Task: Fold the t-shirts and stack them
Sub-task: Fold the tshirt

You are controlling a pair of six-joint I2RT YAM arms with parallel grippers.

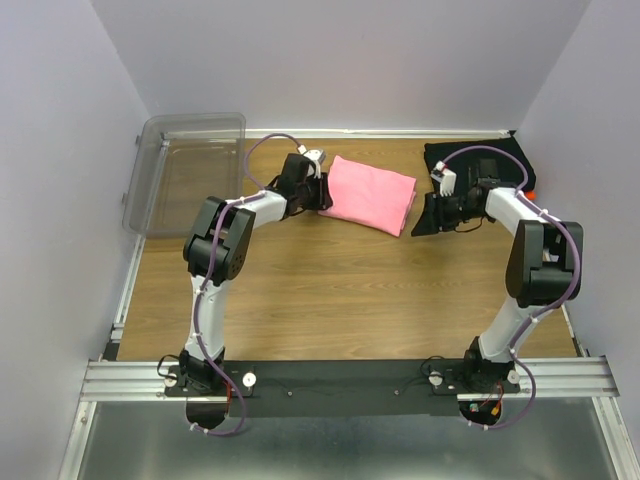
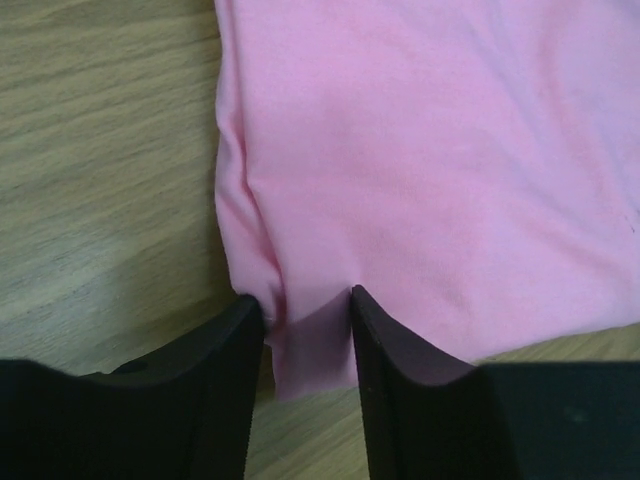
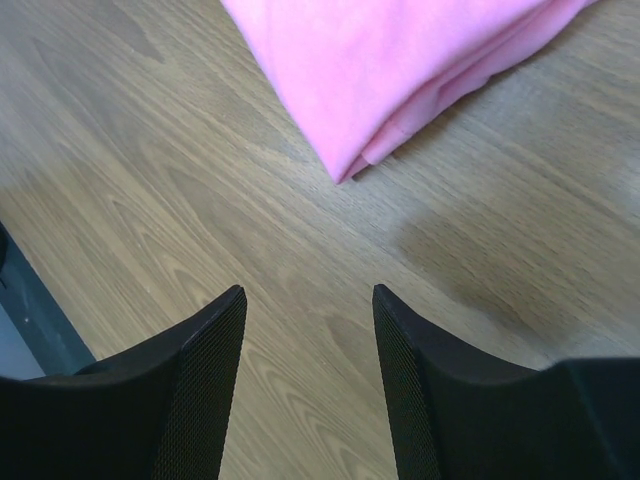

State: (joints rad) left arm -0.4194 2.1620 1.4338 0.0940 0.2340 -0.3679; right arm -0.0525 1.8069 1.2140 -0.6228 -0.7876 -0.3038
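The salmon-pink t-shirt point(image 1: 368, 194) lies folded into a rectangle at the back middle of the table. My left gripper point(image 1: 310, 187) is at its left end. In the left wrist view its jaws point(image 2: 307, 300) are closed in on a corner of the pink t-shirt point(image 2: 420, 160), and the cloth bunches against the left finger. My right gripper point(image 1: 432, 215) is open and empty, just right of the shirt. The right wrist view shows its jaws point(image 3: 308, 292) over bare wood, a little short of the pink shirt's corner point(image 3: 390, 70). A black t-shirt point(image 1: 478, 160) lies folded at the back right, with a sliver of orange point(image 1: 529, 193) at its edge.
A clear plastic bin point(image 1: 185, 172) stands at the back left against the wall. White walls close in the table on the left, back and right. The metal rail point(image 1: 340, 378) with the arm bases runs along the near edge.
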